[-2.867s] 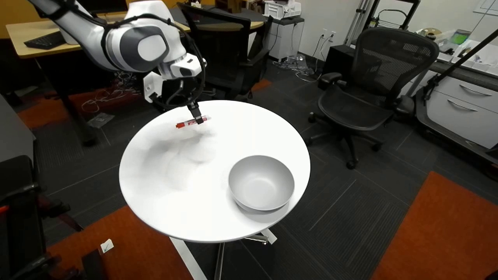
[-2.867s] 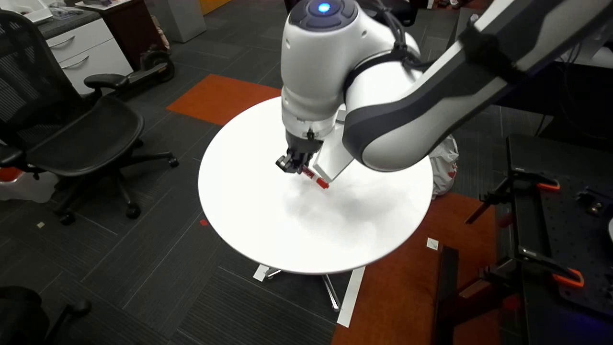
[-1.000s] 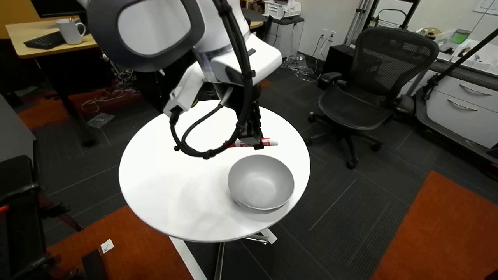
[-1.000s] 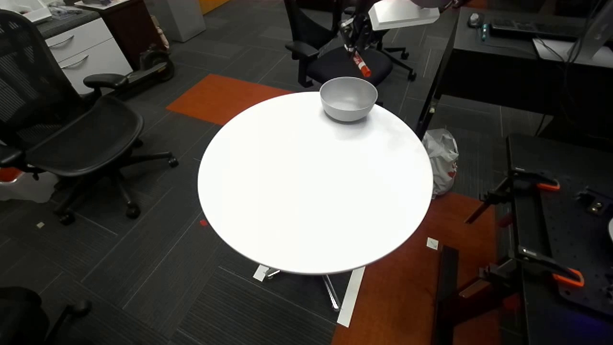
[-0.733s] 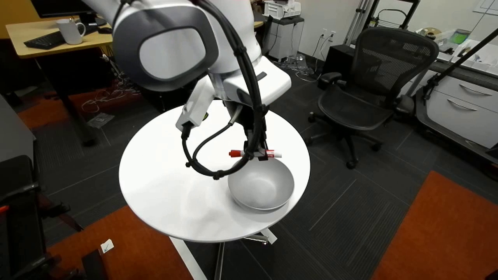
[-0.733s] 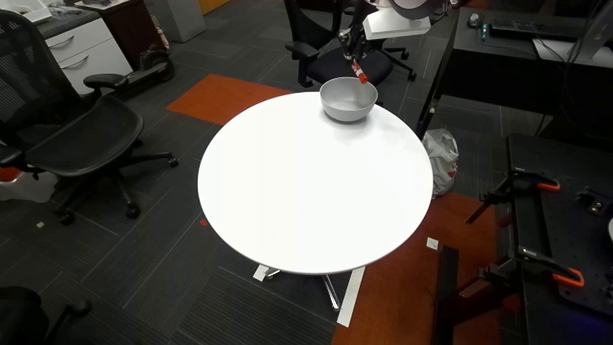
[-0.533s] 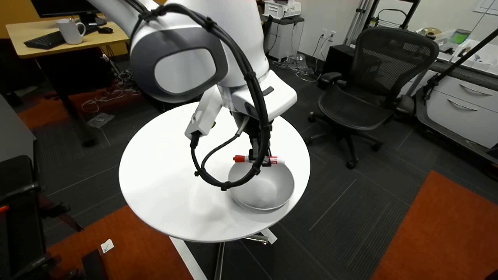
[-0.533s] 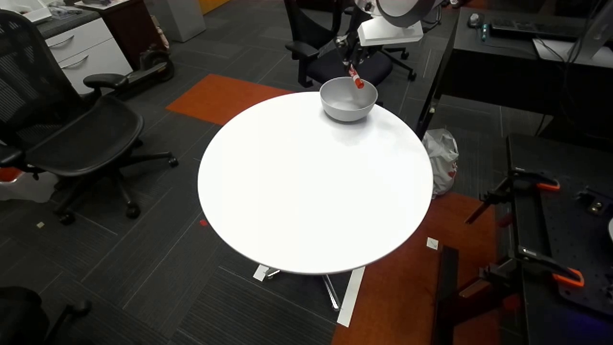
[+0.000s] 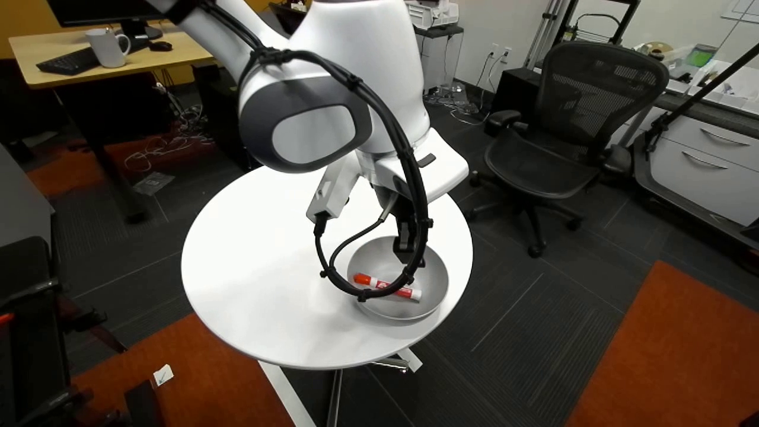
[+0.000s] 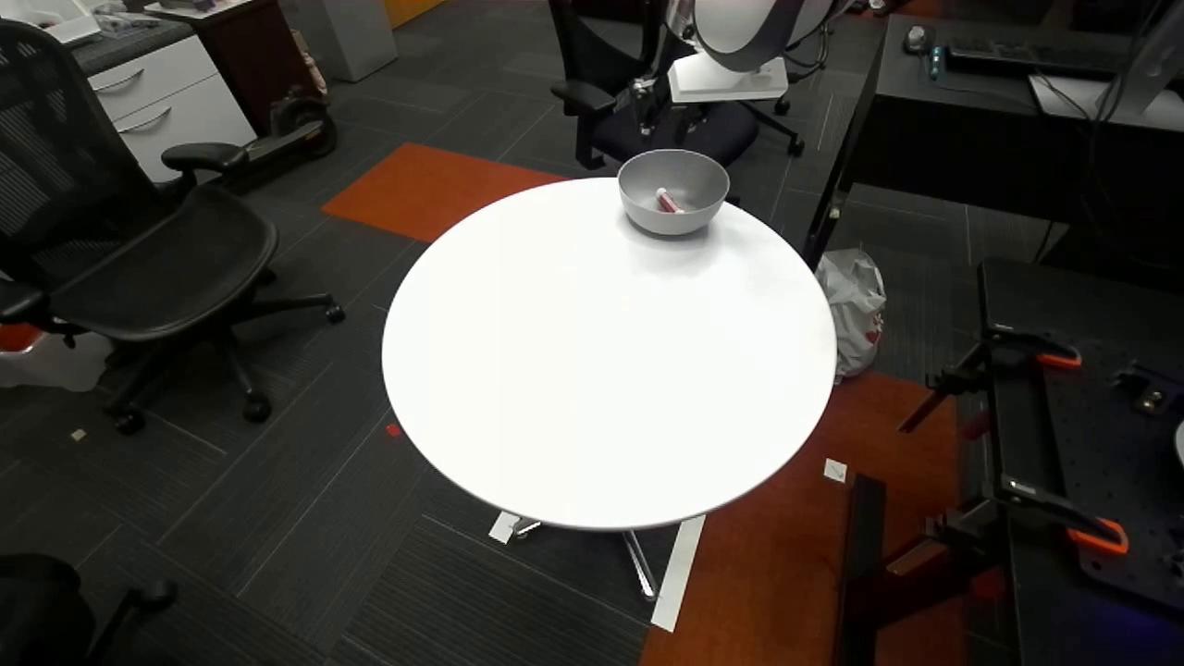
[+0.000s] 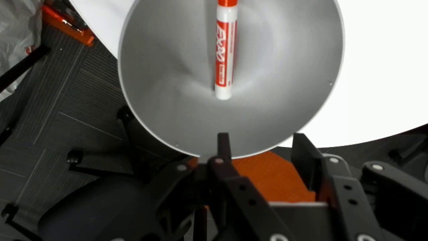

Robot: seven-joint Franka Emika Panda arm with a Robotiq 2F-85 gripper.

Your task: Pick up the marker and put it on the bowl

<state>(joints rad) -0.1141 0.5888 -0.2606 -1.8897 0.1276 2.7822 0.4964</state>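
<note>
The red and white marker lies inside the light grey bowl. The marker and the bowl show in both exterior views. In the wrist view the marker lies on the bottom of the bowl, its red cap cut by the top edge of the picture. My gripper is open, with its fingers apart and nothing between them. The gripper is over the bowl's far part in an exterior view, above the marker and not touching it. An arm cable crosses in front of the marker there.
The bowl stands near the edge of the round white table. An office chair stands beside the table. Another dark chair is just past the table's edge by the bowl. A desk holds a mug and keyboard.
The gripper came over the bowl with the marker held in it, then opened. The marker dropped from the fingers into the bowl. The arm moved a long way overall; the bowl stayed in place.
</note>
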